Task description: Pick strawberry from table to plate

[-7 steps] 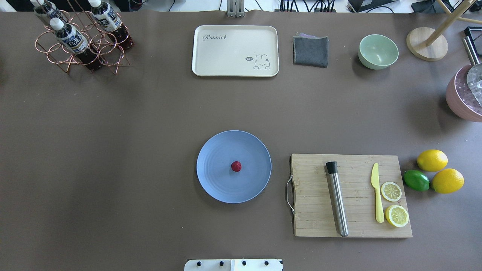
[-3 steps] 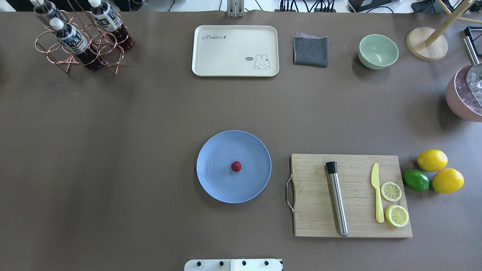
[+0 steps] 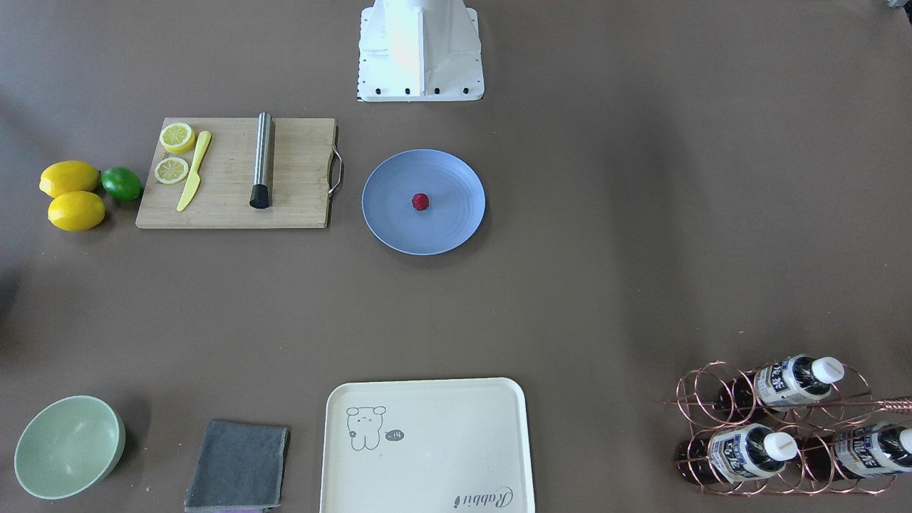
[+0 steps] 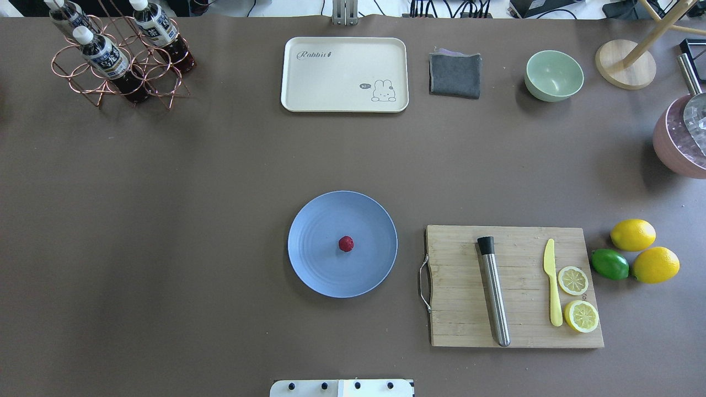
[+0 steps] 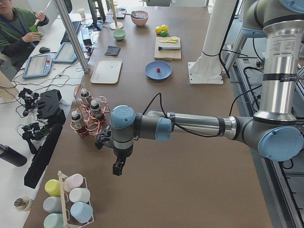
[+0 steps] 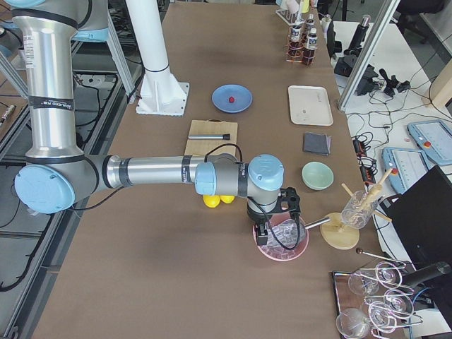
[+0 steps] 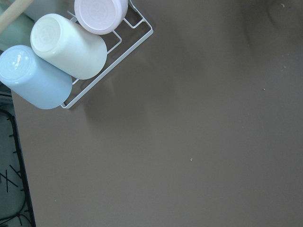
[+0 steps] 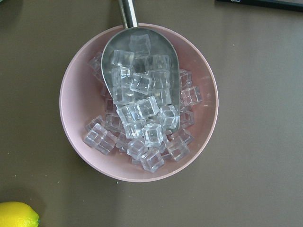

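In the front-facing view the strawberry (image 3: 420,201) sits at the middle of the plate (image 3: 456,224), which lies flat on the table (image 3: 641,271). No gripper shows here.

The overhead view gives the same: berry at the plate's centre. A pale green bowl (image 4: 554,75) stands well beyond the plate, away from the robot and toward its right. A cream tray (image 4: 345,74) lies straight beyond the plate.

From the table's left end, the left gripper (image 5: 117,169) hangs over bare table, well apart from the plate and touching nothing that I can see. Whether its jaws are apart or together I cannot tell.

From the right end, the right gripper (image 6: 272,229) hangs above a pink bowl (image 6: 302,248), also well apart from the plate. Its jaws cannot be judged either.

The left wrist view shows no fingers, only bare table and a white wire rack (image 7: 113,61) holding a blue, a cream and a pink cup upside down.

The right wrist view looks straight down into the pink bowl: it is full of ice cubes (image 8: 102,137), with a metal scoop (image 8: 142,85) lying in it, itself heaped with cubes.
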